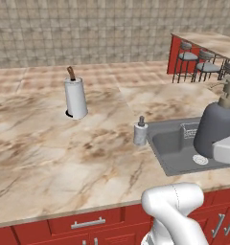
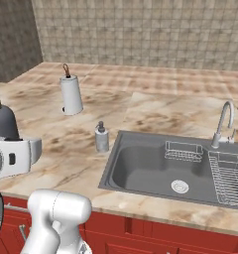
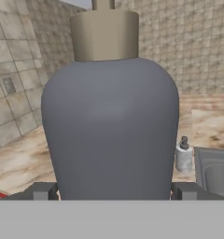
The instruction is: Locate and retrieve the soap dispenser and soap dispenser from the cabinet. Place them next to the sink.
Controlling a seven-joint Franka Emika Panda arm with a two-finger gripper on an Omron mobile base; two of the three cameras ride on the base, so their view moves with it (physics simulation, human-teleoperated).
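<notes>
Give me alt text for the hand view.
A dark grey soap dispenser with a tan pump stands upright between the gripper fingertips. Beyond it to the right, the marbled soap dispenser stands on the counter beside the sink.

Before me I count two pump bottles: in my gripper one dark grey round-shouldered soap dispenser with a tan pump [image 1: 215, 128], on the marbled tabletop one white-grey marbled cylinder dispenser with a dark pump [image 1: 140, 132]. One white paper-towel roll on its stand [image 1: 75, 98]. One stainless-steel sink [image 2: 141, 171], one curved chrome tap [image 2: 224, 121], two wire racks. Three bar stools [image 1: 203, 62].
</notes>
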